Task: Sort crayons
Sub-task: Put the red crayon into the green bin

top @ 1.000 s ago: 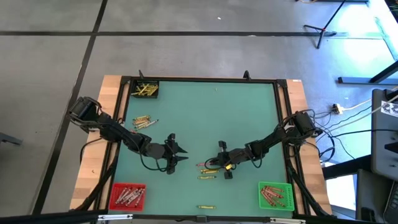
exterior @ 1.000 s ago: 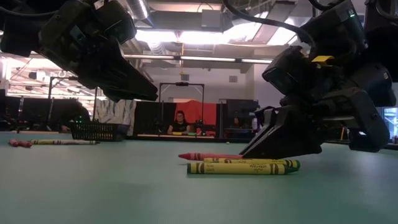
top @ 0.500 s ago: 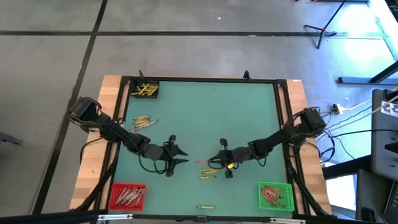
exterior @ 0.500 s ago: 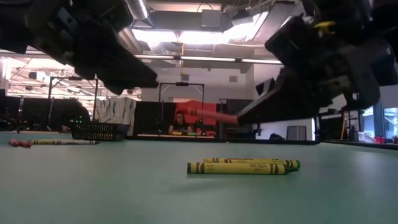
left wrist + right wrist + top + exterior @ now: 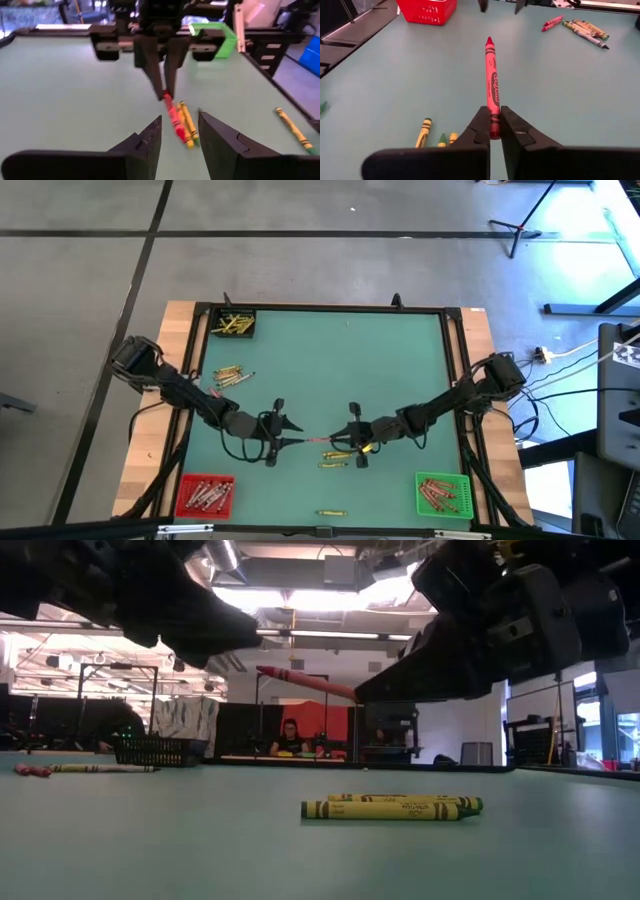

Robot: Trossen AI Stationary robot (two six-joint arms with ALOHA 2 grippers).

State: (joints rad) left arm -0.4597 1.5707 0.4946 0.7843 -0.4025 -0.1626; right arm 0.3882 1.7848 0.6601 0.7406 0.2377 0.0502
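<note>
A red crayon (image 5: 492,85) hangs above the green mat with my right gripper (image 5: 493,131) shut on it, near the mat's middle (image 5: 338,442). Its pointed tip aims at my left gripper (image 5: 298,438), which stands open just left of it (image 5: 180,132); the tip stops short of those fingers. Three yellow crayons (image 5: 390,807) lie flat on the mat under the lifted one. More crayons lie loose at the left (image 5: 230,375), and one yellow crayon (image 5: 332,512) lies near the front edge. My right gripper pinches the red crayon's blunt end (image 5: 493,127) between its two fingertips. The fingers come nearly level from the table's right, slanting a little down, and lie along the crayon. The crayon sticks out ahead of them, tip slightly raised (image 5: 270,671), clear of the mat.
A black bin (image 5: 232,324) with yellow crayons sits at the far left corner. At the near left stands a red bin (image 5: 205,494), at the near right a green bin (image 5: 442,493), both holding crayons. A dark frame (image 5: 330,308) borders the mat.
My right gripper has risen from the mat with the red crayon, which lay beside the yellow ones and now hangs clear, its tip toward my left gripper. The yellow crayons have stayed in place. My left gripper has tipped up a little and stays open.
</note>
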